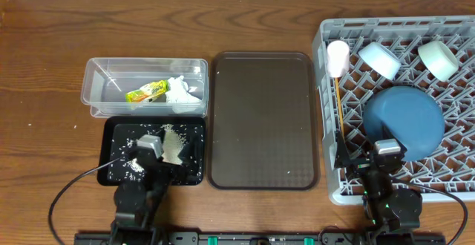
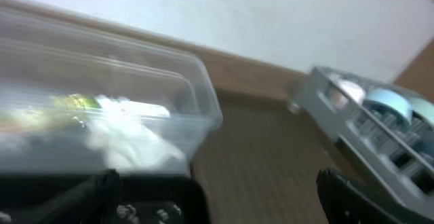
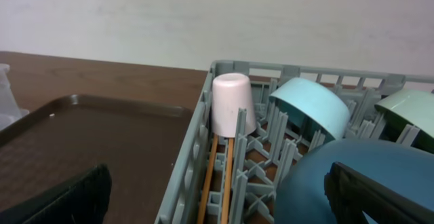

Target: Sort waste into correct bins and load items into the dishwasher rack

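The clear tub [image 1: 104, 74] holds the yellow-green wrapper [image 1: 145, 91] and the white napkin [image 1: 180, 93]. Rice grains [image 1: 172, 142] lie in the black tray [image 1: 119, 130]. My left gripper [image 1: 151, 156] hangs open over that tray, nothing between its fingers [image 2: 352, 197]. In the grey rack [image 1: 323, 89] stand the pink cup [image 1: 338, 58], the light-blue bowl [image 1: 381, 58], the mint bowl [image 1: 438, 59] and the dark-blue plate [image 1: 403, 120]. Above the rack's front edge my right gripper [image 1: 386, 159] is open and empty, with the plate [image 3: 339, 176] just ahead of it.
A brown serving tray [image 1: 263, 119] lies between the bins and the rack. Two wooden chopsticks [image 1: 338, 104] rest along the rack's left side below the cup. Bare wooden table runs along the back and the far left.
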Controlling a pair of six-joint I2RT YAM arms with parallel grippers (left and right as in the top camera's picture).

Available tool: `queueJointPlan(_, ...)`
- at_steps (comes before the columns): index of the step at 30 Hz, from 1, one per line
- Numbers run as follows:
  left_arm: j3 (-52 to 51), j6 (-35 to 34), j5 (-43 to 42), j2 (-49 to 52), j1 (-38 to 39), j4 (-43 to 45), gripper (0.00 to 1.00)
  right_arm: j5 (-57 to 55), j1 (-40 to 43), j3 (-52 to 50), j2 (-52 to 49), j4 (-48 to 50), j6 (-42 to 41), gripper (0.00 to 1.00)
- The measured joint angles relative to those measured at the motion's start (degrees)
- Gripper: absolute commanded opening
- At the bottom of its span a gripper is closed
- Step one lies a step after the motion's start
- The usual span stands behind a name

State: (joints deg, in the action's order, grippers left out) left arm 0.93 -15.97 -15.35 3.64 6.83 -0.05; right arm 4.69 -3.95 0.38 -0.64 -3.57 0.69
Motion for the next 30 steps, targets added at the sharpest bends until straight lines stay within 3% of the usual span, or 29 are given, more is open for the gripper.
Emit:
queueJointPlan(15, 0.4, 15.7, 5.4, -3.0, -4.1, -1.3, 0.95, 0.0, 0.0, 0.0, 0.0, -0.1, 0.0, 0.99)
queueJointPlan(30, 0.4, 18.5, 5.7, -3.0, -4.1, -1.3, 0.95, 0.0, 0.0, 0.0, 0.0, -0.1, 0.0, 0.99)
